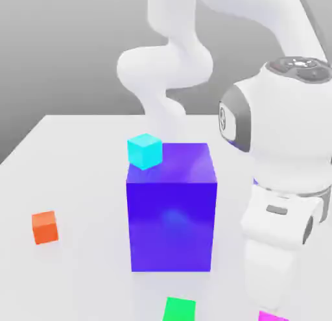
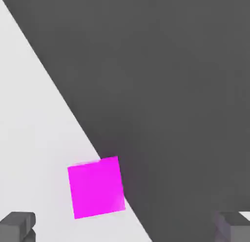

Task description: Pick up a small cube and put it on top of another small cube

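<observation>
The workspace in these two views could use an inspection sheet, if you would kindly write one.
Surface: pale table, smooth
Job's things: orange cube and green cube on the table; cyan cube apparently on the blue block; magenta cube at the table's edge; none seen stacked cube on cube
Clutter: the large blue block
Gripper: open, near the magenta cube
Cables: nothing seen
Surroundings: plain grey backdrop

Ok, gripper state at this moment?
Gripper: open, holding nothing; the magenta cube lies on the table, ungripped.
</observation>
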### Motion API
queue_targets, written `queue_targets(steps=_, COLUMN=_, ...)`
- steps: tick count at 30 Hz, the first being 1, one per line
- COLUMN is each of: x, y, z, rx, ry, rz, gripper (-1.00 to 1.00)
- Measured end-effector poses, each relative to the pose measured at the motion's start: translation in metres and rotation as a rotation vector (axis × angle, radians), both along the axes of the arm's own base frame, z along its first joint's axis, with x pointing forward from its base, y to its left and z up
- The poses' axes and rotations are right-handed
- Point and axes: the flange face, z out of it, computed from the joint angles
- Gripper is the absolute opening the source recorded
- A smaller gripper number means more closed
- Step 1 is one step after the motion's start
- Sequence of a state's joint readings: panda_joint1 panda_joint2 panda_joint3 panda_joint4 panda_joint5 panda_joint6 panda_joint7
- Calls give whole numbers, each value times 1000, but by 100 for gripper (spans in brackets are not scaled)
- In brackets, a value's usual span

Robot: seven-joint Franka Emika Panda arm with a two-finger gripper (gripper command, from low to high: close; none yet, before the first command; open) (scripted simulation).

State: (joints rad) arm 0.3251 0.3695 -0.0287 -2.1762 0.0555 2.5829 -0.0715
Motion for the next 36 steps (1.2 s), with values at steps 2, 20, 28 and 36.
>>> queue_targets(steps=2, x=-3, y=5, z=-33, rx=-23, ry=22, rz=47, gripper=0)
queue_targets(steps=20, x=-6, y=-21, z=-21, rx=-39, ry=28, rz=129, gripper=-100)
queue_targets(steps=28, x=-19, y=-102, z=10, rx=-46, ry=25, rz=329, gripper=-100)
queue_targets(steps=36, x=-31, y=-141, z=-34, rx=-35, ry=25, rz=433, gripper=-100)
